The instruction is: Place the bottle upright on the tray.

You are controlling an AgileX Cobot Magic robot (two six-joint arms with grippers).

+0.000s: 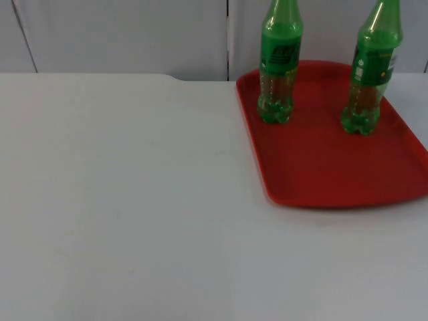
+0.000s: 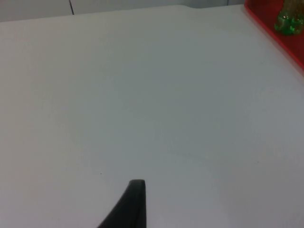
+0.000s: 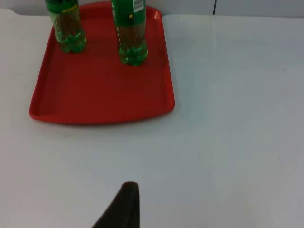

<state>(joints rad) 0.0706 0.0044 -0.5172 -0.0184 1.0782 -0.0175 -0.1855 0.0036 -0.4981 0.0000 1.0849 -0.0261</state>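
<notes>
Two green plastic bottles stand upright on a red tray (image 1: pixel 321 167) at the table's far right: one bottle (image 1: pixel 279 67) near the tray's back left, the other bottle (image 1: pixel 371 73) near its back right. Both are apart from each other and from any gripper. My right gripper (image 3: pixel 124 206) hangs over bare table in front of the tray (image 3: pixel 95 95), facing both bottles (image 3: pixel 66 23) (image 3: pixel 130 33). My left gripper (image 2: pixel 135 206) hangs over bare table well to the left of the tray (image 2: pixel 270 28), where one bottle's base (image 2: pixel 287 21) shows. Nothing is held.
The white table (image 1: pixel 120 200) stretches wide to the left and in front of the tray. A grey partition wall (image 1: pixel 134 33) closes the far edge behind the bottles. The tray's front half is bare red surface.
</notes>
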